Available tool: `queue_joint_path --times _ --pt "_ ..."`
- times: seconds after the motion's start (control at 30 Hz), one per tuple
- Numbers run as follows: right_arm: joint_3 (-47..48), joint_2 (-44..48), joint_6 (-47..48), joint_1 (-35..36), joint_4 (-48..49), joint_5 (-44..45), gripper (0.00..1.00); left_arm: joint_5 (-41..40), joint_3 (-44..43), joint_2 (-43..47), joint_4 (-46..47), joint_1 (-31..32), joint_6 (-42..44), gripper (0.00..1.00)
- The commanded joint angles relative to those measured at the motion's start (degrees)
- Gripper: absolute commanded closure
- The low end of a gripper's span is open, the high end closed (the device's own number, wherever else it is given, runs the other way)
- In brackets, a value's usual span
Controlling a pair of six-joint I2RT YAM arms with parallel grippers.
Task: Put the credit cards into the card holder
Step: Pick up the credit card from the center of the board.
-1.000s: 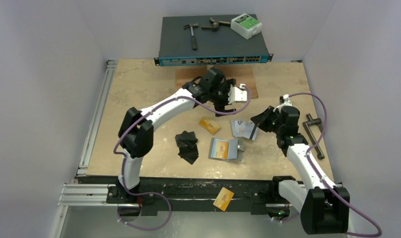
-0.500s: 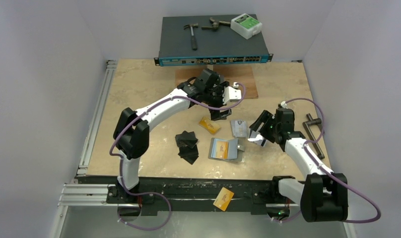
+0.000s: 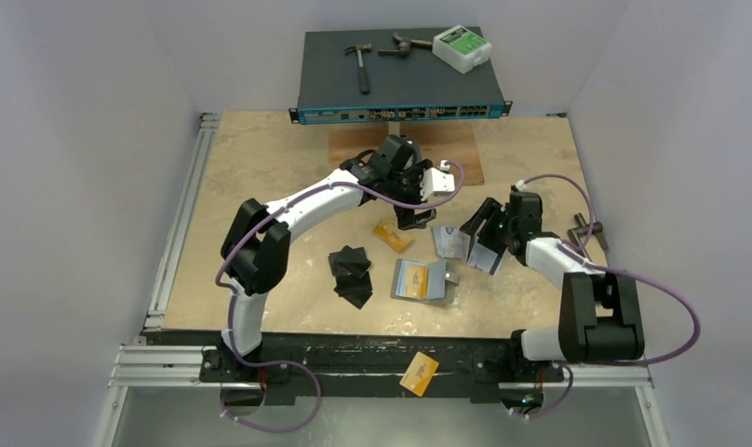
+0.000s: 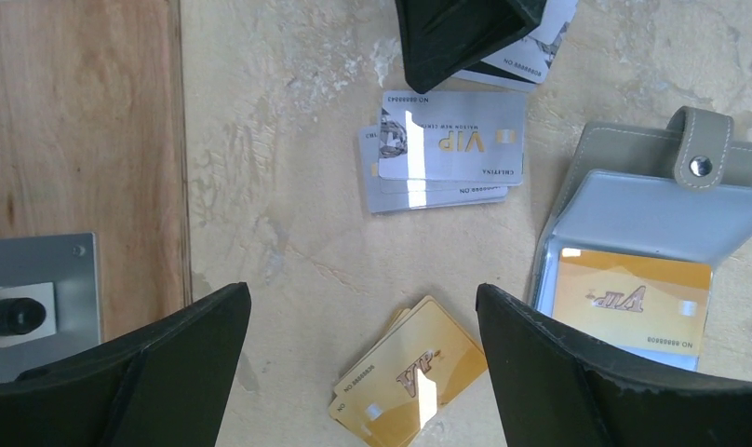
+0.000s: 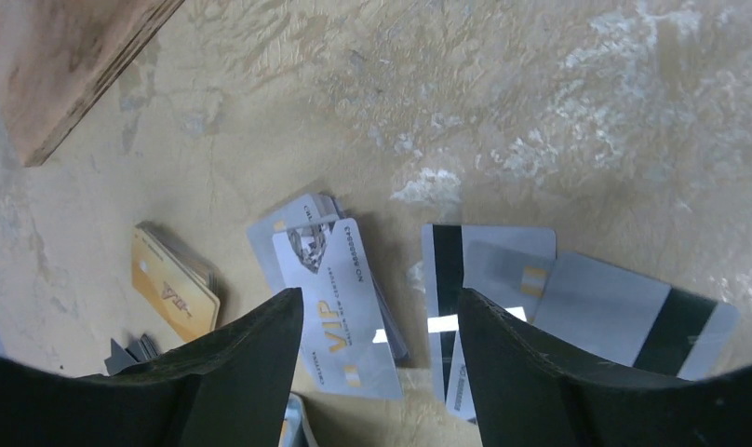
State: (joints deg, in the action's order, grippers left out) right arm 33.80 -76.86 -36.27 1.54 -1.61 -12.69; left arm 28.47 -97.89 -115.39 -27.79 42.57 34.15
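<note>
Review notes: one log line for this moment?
card holder open, one card in | left jaws open over orange cards | right jaws open over silver cards

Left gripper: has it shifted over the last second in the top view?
Yes. The left gripper has slid slightly away from the wooden board, toward the orange cards.

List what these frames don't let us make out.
Silver stack, left wrist: card count; top card covers the rest.
Loose striped cards, right wrist: near edges behind the right jaws.
Card holder, left wrist: right side cut by frame edge, lower part behind left jaws.
Orange stack, left wrist: cut by bottom edge.
Black cards, top view: too small to read.
</note>
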Motion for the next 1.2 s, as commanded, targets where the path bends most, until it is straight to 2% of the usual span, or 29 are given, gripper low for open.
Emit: queue_joint_path --times 0.0,0.43,0.63,0.87,1.0,1.17 --pt "3.48 -2.33 1.83 0.15 5.94 -2.03 0.38 0.27 0.54 -0.4 2.1 0.47 1.13 0.08" --pt "7.34 -9.1 3.9 8.1 3.16 3.46 0.36 0.73 0.76 0.79 2.39 0.01 0.95 0.09" --pt "6.57 -9.33 4.04 10.43 0.13 6.98 0.4 2.28 0.51 1.66 2.0 -0.79 -0.05 0.09" --pt "3.69 -7.99 3.78 11.84 -1.68 10.75 0.57 2.77 0.37 1.93 1.47 -1.17 0.04 0.09" --pt "3.12 -6.62 2.81 11.89 -2.1 11.13 0.77 3.34 -0.14 1.67 1.34 -1.17 -0.21 0.09" --pt "4.11 -4.11 1.64 11.68 -3.67 10.53 0.83 4.19 -1.55 0.78 0.39 -1.17 -0.49 0.09"
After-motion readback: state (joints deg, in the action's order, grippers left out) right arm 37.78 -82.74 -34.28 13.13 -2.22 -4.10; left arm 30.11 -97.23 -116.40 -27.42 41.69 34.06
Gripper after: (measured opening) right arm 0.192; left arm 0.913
